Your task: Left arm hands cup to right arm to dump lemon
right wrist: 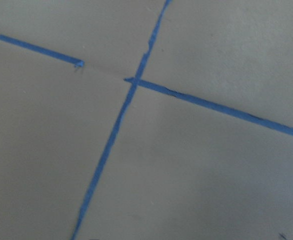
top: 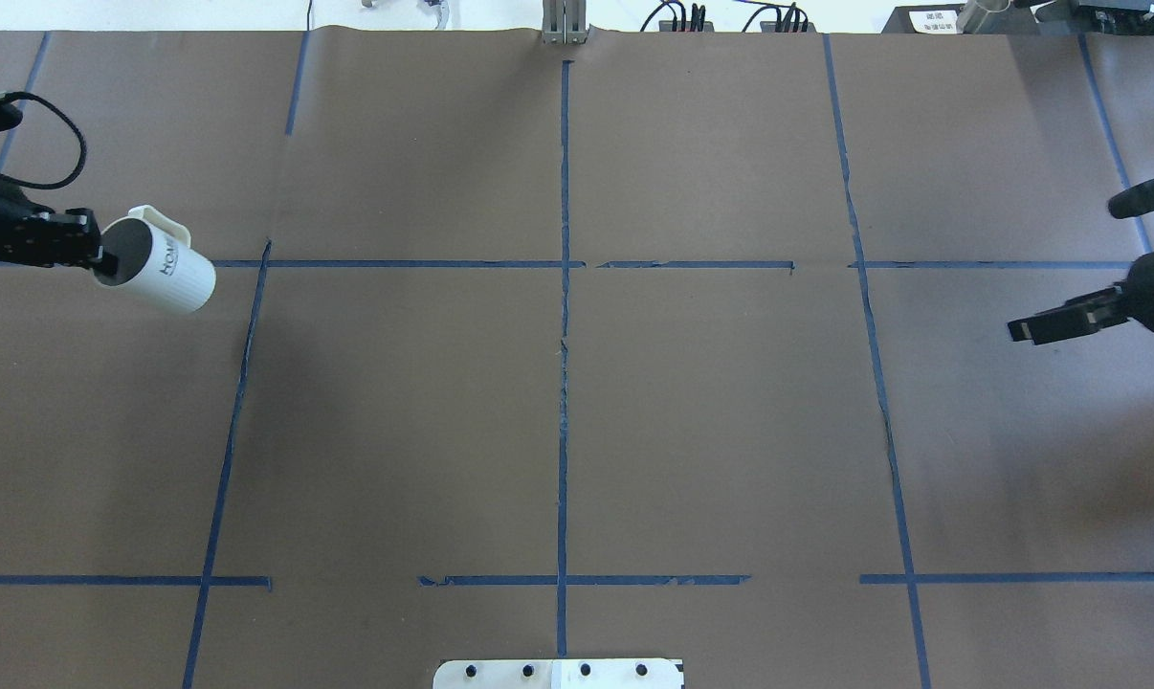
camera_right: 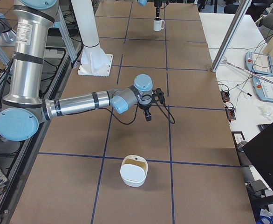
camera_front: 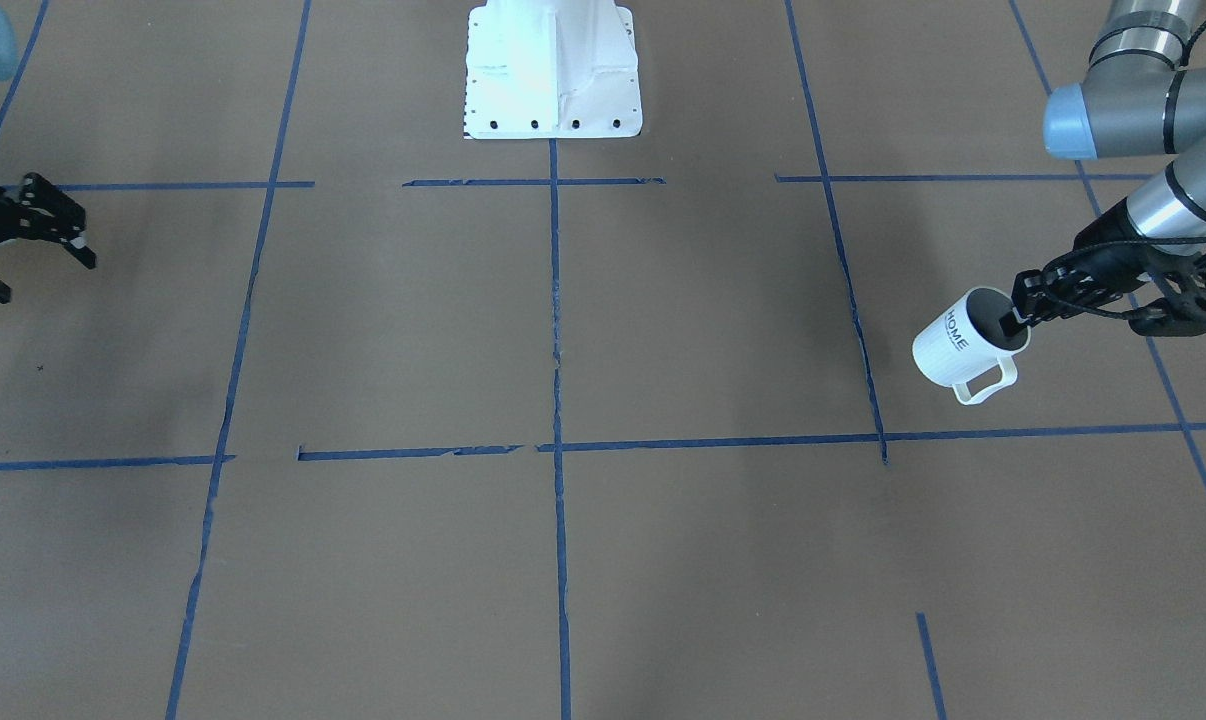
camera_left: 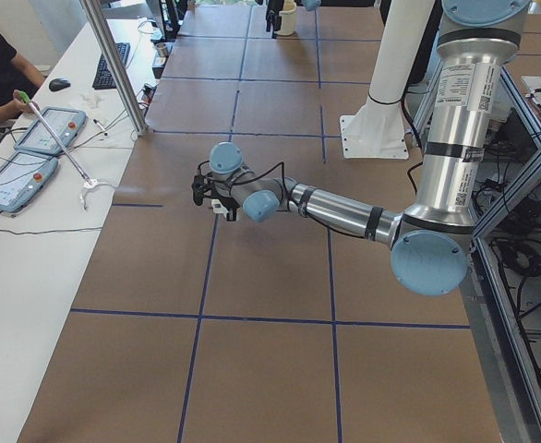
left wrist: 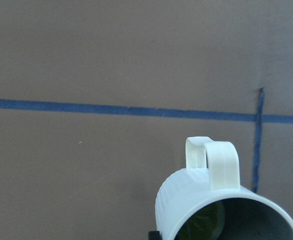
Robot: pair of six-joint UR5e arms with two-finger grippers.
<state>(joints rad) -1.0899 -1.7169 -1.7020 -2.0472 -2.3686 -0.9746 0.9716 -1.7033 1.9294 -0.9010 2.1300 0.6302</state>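
My left claw (top: 99, 260) is closed on the rim of the cup (top: 161, 275), with one finger inside the mouth and one outside, on the side away from the handle. The cup hangs near the counter's (top: 558, 431) left edge, towards the far side. From the right-end camera it looks upright. I cannot tell for sure whether its base is clear of the counter. My left wrist camera looks down into the mouth, where the lemon (left wrist: 204, 226) lies loose against the grey wall.

My right claw (top: 1067, 268) is open and holding nothing. It hovers near the counter's right edge, well apart from the cup.

I judge the cup to be stiff, smooth and glazed, so it would be slippery under a thin pinch and would break if dropped. It seems moderately heavy for a hold on the rim alone. The lemon will probably roll when the cup tips and shift the weight. For the handover, my right claw would do best to take the bare wall or the rim opposite my left fingers, leaving the handle free.
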